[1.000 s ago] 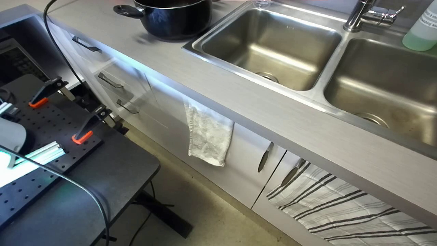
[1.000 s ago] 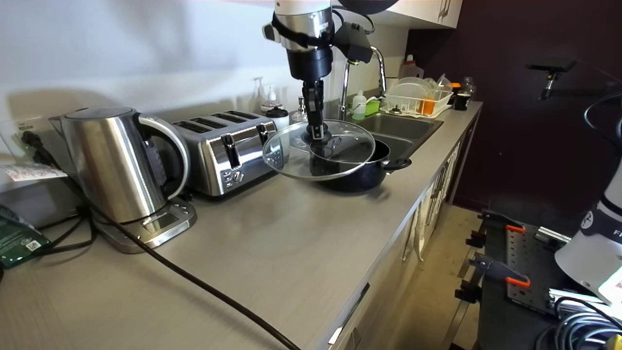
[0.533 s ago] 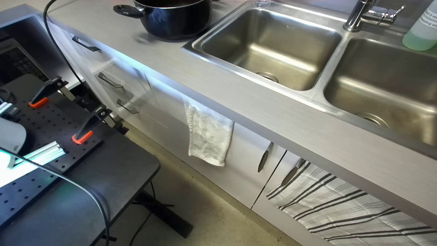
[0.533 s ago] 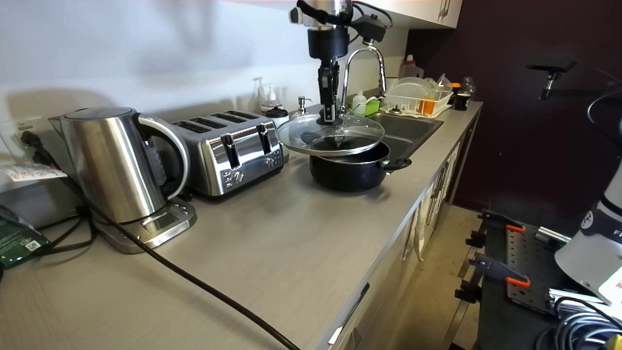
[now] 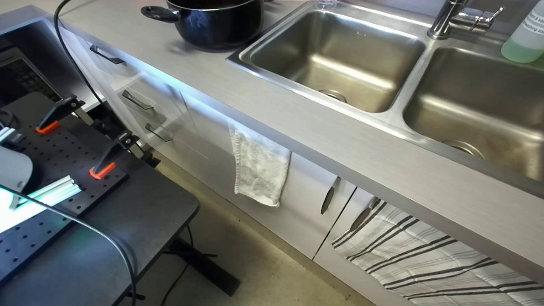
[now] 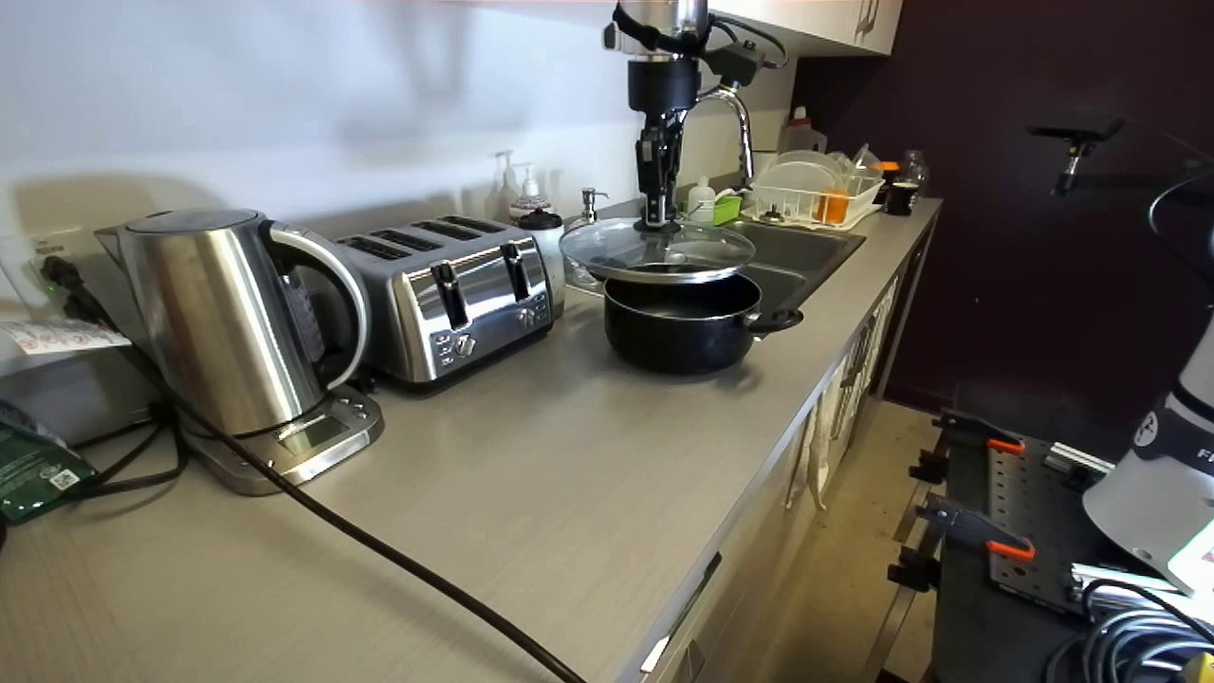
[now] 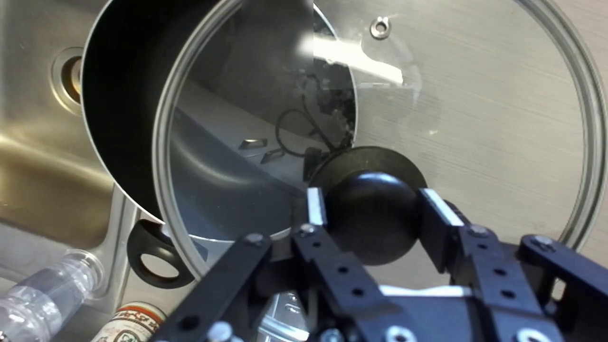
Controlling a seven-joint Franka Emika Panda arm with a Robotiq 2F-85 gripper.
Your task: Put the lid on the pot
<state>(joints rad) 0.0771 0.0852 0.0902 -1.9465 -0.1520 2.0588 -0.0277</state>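
Observation:
The black pot stands on the counter beside the sink; it also shows in an exterior view and in the wrist view. Its side handle points to the aisle. The glass lid with a steel rim hangs above the pot, nearly level. My gripper is shut on the lid's round black knob. In the wrist view the lid overlaps only part of the pot's opening and is offset to the right. Lid and gripper are out of view in an exterior view.
A toaster and a steel kettle stand left of the pot. A bottle with a black cap stands behind it. The steel sink and its faucet lie beside the pot. A black cable crosses the counter.
My gripper has carried the lid rightward and farther back in an exterior view, more over the pot. The lid has gone from clearly tilted to nearly level. The pot has not moved.

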